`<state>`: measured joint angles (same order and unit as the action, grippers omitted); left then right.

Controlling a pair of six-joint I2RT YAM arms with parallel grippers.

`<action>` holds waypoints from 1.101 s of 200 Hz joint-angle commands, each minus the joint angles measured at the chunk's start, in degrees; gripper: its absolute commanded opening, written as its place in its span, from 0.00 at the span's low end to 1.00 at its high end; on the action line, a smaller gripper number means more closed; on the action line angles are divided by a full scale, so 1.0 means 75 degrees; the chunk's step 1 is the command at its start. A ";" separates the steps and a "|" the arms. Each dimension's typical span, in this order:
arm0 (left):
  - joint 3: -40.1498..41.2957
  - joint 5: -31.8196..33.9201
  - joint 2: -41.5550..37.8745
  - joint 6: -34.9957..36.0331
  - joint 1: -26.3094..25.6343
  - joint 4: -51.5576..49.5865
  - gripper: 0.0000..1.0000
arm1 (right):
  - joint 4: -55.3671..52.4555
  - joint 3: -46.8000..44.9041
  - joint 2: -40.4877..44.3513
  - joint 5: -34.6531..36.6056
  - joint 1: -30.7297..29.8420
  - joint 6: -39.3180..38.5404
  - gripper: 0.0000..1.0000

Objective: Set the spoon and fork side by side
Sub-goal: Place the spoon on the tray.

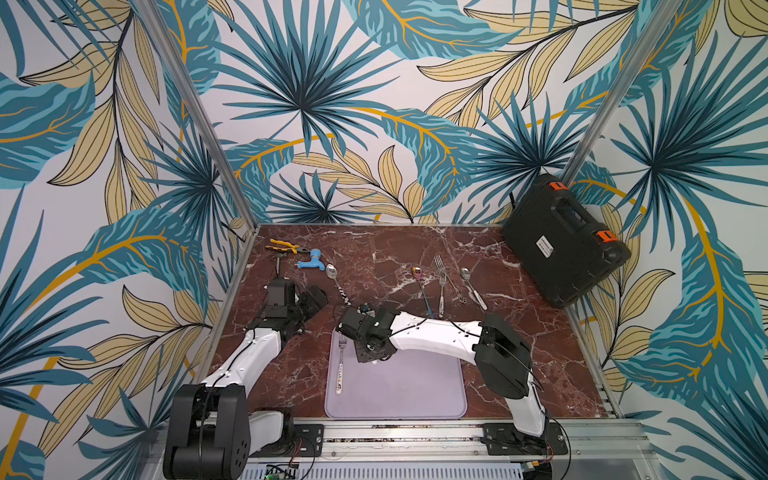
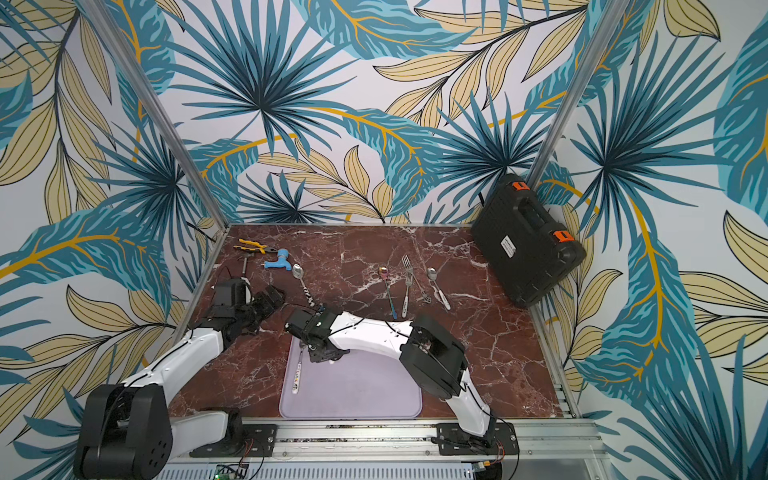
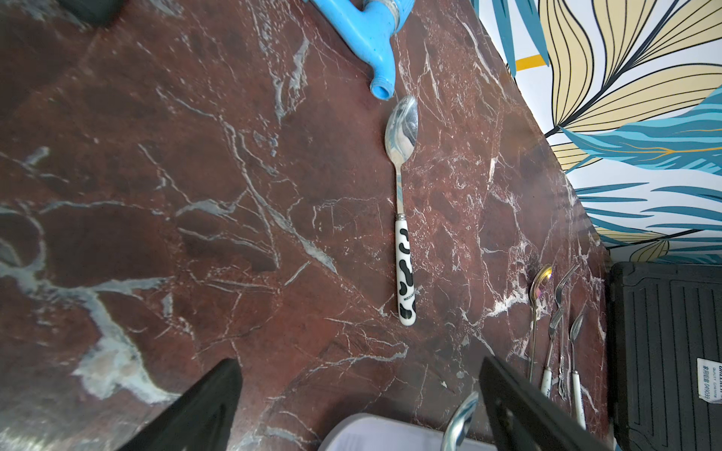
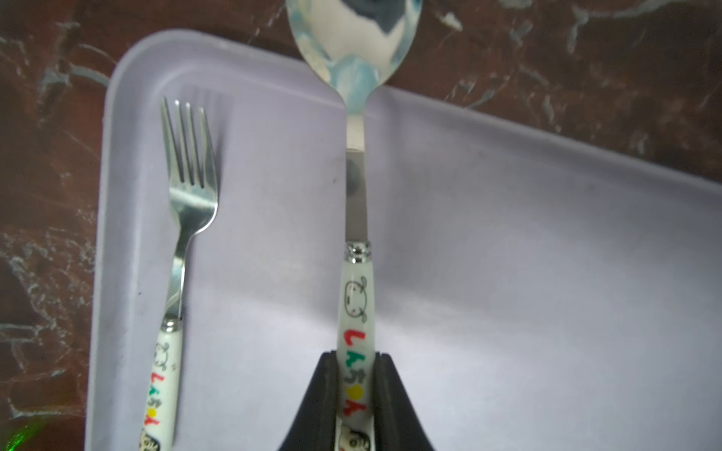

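1. Right, starting at the left: the left gripper (image 3: 359, 361) hangs over the red marble table (image 1: 395, 257), jaws spread wide with nothing between them.
2. In the far left corner lie yellow-handled pliers (image 1: 284, 246) and, just beside them, a blue tap (image 1: 309, 260).
3. Next along, a cow-patterned spoon (image 3: 404, 218) lies flat on the marble. Its bowl is near the tap's spout, and it sits ahead of the left gripper's fingers, apart from them.
4. Now the lilac tray (image 1: 415, 399) at the near edge of the table. The fork (image 4: 183, 250) lies on it by the left rim, tines toward the back wall and white cartoon-printed handle toward the robot.
5. Just right of the fork, the right gripper (image 4: 356, 355) is low over the tray's far left part. Its jaws pinch the spoon (image 4: 355, 187) by a matching white printed handle.
6. In the right wrist view that spoon runs roughly parallel to the fork with a clear gap between them. Its bowl reaches past the tray's far rim, over the marble. Whether it rests on the tray, I cannot tell.
7. Further right, on bare marble, lies a loose group of spare cutlery (image 1: 441, 286): a rainbow-sheen spoon, two forks and a plain spoon.
8. Far right, a black case (image 1: 565, 245) with orange latches leans in the corner against the wall.
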<state>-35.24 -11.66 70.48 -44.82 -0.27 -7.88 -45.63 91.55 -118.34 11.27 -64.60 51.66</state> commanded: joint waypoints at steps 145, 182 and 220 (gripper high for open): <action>0.0064 -0.0185 -0.0290 -0.0040 0.0063 0.0101 1.00 | 0.0891 -0.0151 -0.0606 -0.0625 -0.0982 0.2776 0.00; 0.0077 -0.0171 -0.0306 -0.0040 0.0067 0.0090 1.00 | 0.0966 -0.0070 -0.0686 -0.0674 -0.0994 0.2960 0.00; 0.0070 -0.0168 -0.0326 -0.0027 0.0065 0.0073 1.00 | 0.0962 0.0130 -0.0853 -0.0747 -0.1008 0.2980 0.00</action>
<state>-35.24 -12.88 69.32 -45.04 -0.27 -7.92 -38.17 91.22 -122.34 6.52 -71.72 72.66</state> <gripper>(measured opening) 0.999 0.179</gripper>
